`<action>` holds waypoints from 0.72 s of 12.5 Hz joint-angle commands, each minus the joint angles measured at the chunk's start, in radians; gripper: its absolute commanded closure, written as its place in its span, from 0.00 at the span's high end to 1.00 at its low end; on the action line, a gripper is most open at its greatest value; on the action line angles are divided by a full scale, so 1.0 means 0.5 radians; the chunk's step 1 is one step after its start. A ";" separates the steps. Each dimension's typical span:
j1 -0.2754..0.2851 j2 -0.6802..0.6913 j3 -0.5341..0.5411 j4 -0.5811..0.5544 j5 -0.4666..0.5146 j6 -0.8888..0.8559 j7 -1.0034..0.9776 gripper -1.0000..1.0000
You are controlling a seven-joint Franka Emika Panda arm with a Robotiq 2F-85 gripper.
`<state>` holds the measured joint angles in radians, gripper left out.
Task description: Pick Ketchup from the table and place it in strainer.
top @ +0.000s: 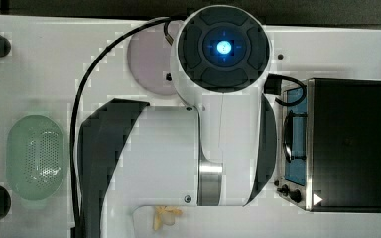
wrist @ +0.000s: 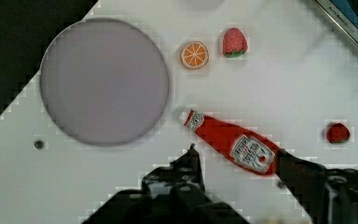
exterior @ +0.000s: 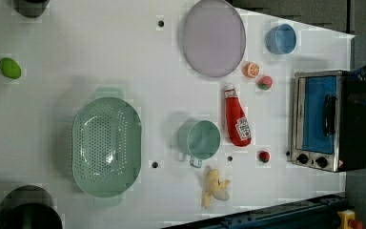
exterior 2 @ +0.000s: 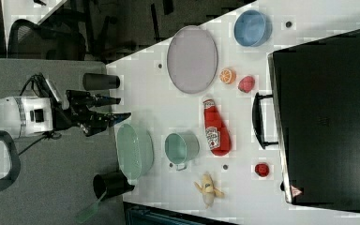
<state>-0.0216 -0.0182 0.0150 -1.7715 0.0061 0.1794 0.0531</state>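
The gripper (wrist: 235, 158) is hanging high above the table (exterior: 100, 57) with its fingers apart and empty. The ketchup (wrist: 230, 142) is lying on its side directly beneath it, well clear of the strainer (exterior: 106, 146). The bottle is probably light, squeezable and slick, so gripping across its labelled belly looks safest.

Arm (top: 188, 148) hid most of bench (top: 39, 64) in top view, covering half of plate (top: 146, 64); banana (top: 164, 217) partly hidden; label print on ketchup (exterior: 237, 121) unreadable.
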 commanded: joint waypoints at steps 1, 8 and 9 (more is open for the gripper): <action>-0.190 -0.337 0.057 -0.029 0.042 -0.363 -0.118 0.79; -0.182 -0.167 0.094 -0.223 0.042 -0.291 -0.459 1.00; -0.180 -0.127 0.103 -0.266 0.042 -0.254 -0.535 1.00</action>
<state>-0.1042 -0.1357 0.0675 -1.8516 0.0229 0.0559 -0.1123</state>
